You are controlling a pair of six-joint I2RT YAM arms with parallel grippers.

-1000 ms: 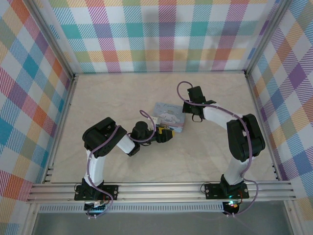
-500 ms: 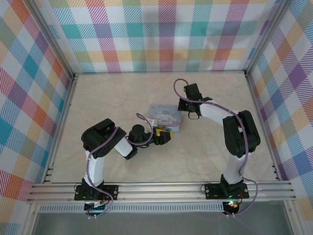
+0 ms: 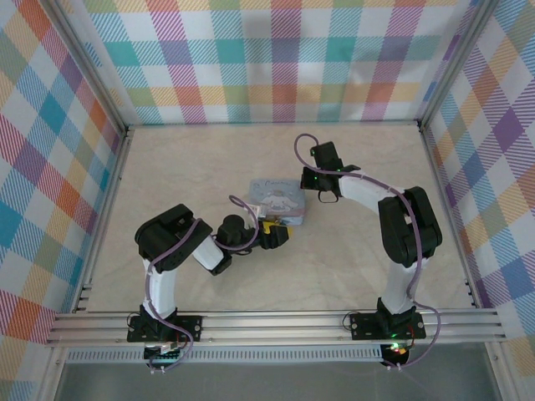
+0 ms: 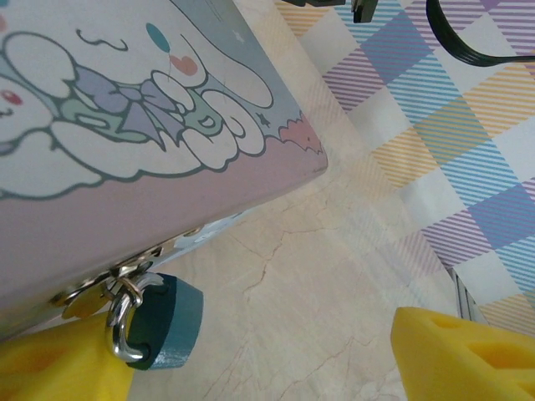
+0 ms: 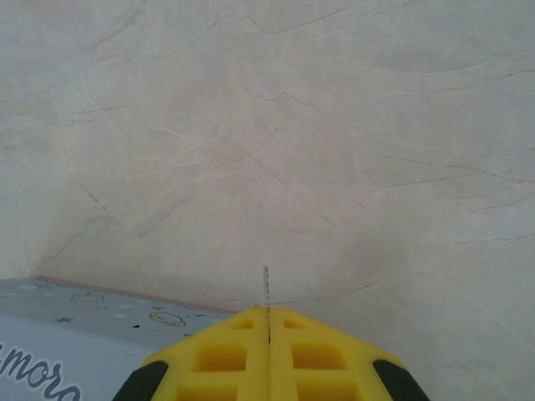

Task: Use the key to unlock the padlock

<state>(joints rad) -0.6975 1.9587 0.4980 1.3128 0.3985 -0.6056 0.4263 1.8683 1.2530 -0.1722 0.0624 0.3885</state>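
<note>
Pale blue tin [image 3: 281, 200] sits at centre frame on the marbled table [image 3: 192, 159].
Left gripper [image 4: 259, 359] spans the lower frame, fingers spread wide; the teal padlock [image 4: 165, 324] hangs from the tin's hasp at lower left, just beside one yellow finger; right gripper [image 5: 267, 322], at the tin's right edge, is pressed together on what appears to be the key [image 5: 266, 288].

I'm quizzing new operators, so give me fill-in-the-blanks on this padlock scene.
1. The padlock hangs from the latch of the pale blue ___.
2. The left gripper has its jaws ___.
3. The right gripper has its yellow fingers pressed ___.
Missing words: tin; open; shut.
</note>
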